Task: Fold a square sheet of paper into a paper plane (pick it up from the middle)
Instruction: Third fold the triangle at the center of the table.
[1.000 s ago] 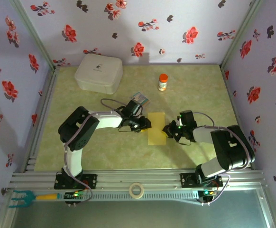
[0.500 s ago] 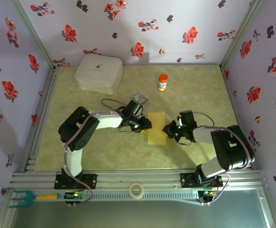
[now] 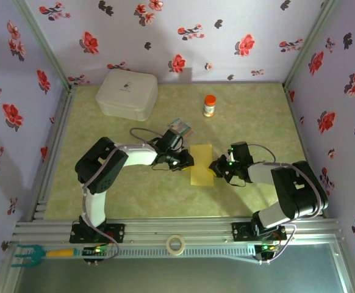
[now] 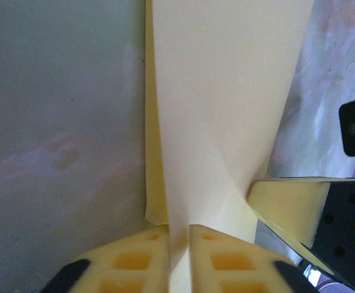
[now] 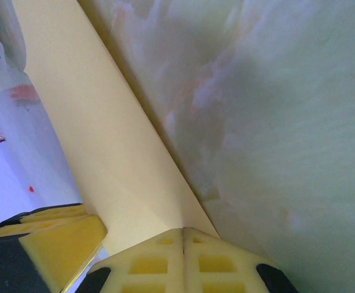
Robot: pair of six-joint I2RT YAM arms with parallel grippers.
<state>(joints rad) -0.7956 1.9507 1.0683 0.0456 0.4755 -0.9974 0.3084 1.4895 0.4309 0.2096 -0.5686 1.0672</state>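
The square sheet of paper (image 3: 200, 165) lies folded into a narrow yellow strip at the middle of the table. My left gripper (image 3: 186, 160) sits at the strip's left edge. In the left wrist view its jaws (image 4: 179, 229) are shut on a raised layer of the paper (image 4: 220, 110), which rises in a crease between the fingers. My right gripper (image 3: 216, 168) is at the strip's right edge. In the right wrist view it (image 5: 183, 231) is shut tight, with the paper's (image 5: 92, 122) edge running into the seam between its fingers. No paper plane shape is formed.
A white box (image 3: 127, 93) stands at the back left and an orange-capped bottle (image 3: 209, 105) at the back middle. A small printed packet (image 3: 179, 127) lies just behind the left gripper. A tape roll (image 3: 175, 245) rests on the front rail.
The left jaws have closed in onto the paper layer. Both arms and the sheet have stayed almost where they were.
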